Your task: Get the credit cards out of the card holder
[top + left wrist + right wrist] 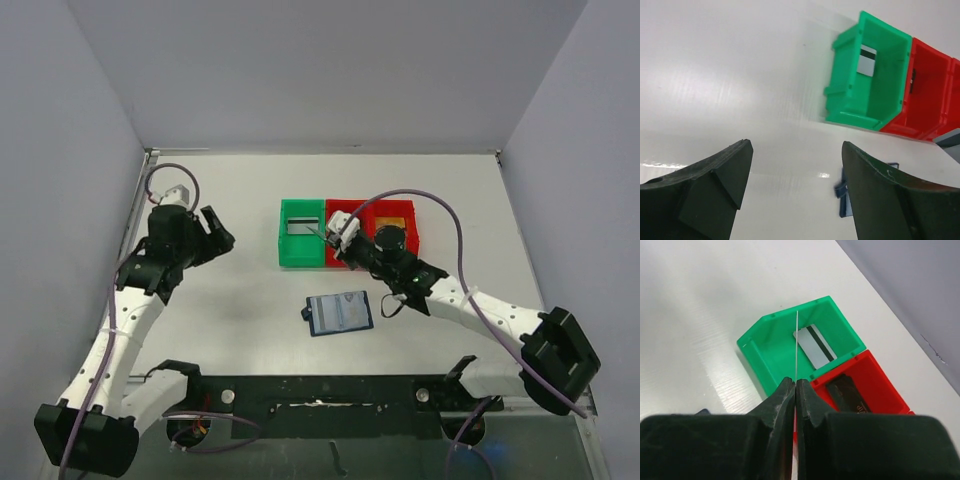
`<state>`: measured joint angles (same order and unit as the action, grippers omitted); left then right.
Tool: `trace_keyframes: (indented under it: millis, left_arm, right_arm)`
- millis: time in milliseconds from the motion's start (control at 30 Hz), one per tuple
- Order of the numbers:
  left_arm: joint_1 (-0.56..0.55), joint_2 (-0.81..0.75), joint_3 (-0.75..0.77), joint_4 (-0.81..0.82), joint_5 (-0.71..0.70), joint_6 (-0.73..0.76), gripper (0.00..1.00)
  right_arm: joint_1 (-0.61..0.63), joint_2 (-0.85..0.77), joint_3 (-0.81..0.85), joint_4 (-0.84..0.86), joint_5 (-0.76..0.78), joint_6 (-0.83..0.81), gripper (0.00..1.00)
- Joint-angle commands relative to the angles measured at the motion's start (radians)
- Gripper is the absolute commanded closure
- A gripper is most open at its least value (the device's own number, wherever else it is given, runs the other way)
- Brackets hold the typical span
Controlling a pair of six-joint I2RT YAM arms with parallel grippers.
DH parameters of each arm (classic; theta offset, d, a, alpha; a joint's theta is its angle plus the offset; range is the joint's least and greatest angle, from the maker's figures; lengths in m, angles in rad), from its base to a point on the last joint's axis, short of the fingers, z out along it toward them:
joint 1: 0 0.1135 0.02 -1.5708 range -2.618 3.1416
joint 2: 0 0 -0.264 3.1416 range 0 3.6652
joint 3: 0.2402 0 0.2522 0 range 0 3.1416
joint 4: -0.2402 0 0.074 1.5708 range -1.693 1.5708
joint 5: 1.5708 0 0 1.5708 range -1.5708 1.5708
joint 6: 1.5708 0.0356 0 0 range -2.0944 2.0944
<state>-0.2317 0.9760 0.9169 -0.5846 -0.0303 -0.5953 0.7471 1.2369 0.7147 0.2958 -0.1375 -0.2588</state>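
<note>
thin pale card (796, 340) is pinched edge-on by the right gripper (796, 382) over the green plastic bin (760, 347), probably for dropping in; left gripper (796, 150) is released, empty.

From my console I see a green bin (302, 260) standing on the white table (240, 310), its right wall touching a red bin (336, 205), which sits flush against a second red bin (392, 206), all three in one row below plain grey walls (330, 70)
</note>
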Motion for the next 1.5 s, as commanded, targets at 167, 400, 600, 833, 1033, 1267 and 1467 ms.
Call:
trace_keyframes:
  millis: [167,400,600,833,1033,1267,1467]
  left_arm:
    - [0.191,-0.057,0.01,-0.035,0.009,0.207,0.27]
    - [0.189,-0.131,-0.147,0.089,-0.078,0.192,0.27]
    - [0.19,-0.138,-0.15,0.11,-0.079,0.193,0.27]
    - [0.19,-0.157,-0.15,0.111,-0.121,0.193,0.27]
    - [0.19,-0.185,-0.15,0.101,-0.153,0.192,0.27]
    - [0.19,-0.211,-0.162,0.111,-0.146,0.196,0.26]
    - [0.192,-0.196,-0.157,0.108,-0.149,0.199,0.26]
  right_arm:
    - [-0.021,0.236,0.31,-0.123,0.055,-0.119,1.0]
    - [-0.022,0.367,0.437,-0.183,0.073,-0.148,1.0]
    - [-0.02,0.466,0.508,-0.223,0.064,-0.181,1.0]
    - [-0.013,0.588,0.593,-0.251,0.066,-0.248,1.0]
    - [-0.006,0.713,0.711,-0.291,0.141,-0.391,1.0]
    - [-0.013,0.784,0.786,-0.321,0.18,-0.49,1.0]
    - [-0.002,0.857,0.821,-0.318,0.212,-0.551,0.99]
